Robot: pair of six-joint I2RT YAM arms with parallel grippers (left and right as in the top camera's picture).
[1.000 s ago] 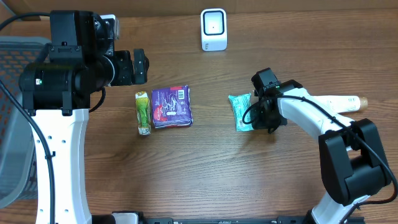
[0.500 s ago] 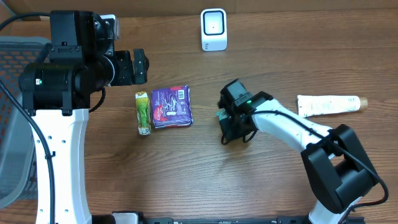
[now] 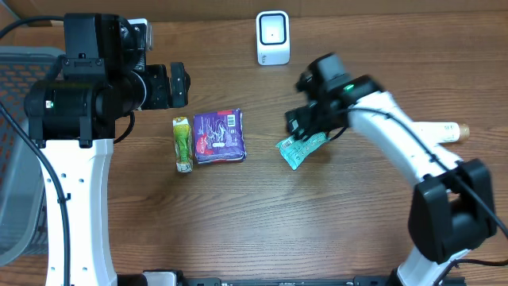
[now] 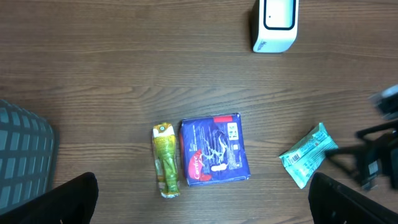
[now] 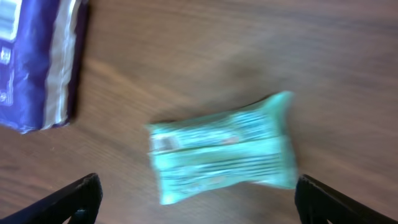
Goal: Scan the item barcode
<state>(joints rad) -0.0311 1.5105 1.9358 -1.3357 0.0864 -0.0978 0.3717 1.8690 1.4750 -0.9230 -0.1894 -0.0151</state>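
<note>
A teal snack packet (image 3: pixel 299 149) lies tilted on the wooden table, right of a purple packet (image 3: pixel 219 136) and a green sachet (image 3: pixel 183 144). The white scanner (image 3: pixel 272 37) stands at the far edge. My right gripper (image 3: pixel 316 121) hovers open just above and behind the teal packet (image 5: pixel 224 149), which shows blurred between its spread fingertips (image 5: pixel 71 199) without touching them. My left gripper (image 3: pixel 179 85) hangs high and open with nothing in it, looking down on the purple packet (image 4: pixel 213 149), green sachet (image 4: pixel 166 160), teal packet (image 4: pixel 308 154) and scanner (image 4: pixel 275 23).
A grey mesh basket (image 3: pixel 16 159) stands at the left edge of the table. A white tube (image 3: pixel 442 132) lies at the far right, partly behind my right arm.
My right gripper carried the teal packet leftward, then opened and drew up and back. The packet now lies free near the purple packet. The left arm has not moved.
</note>
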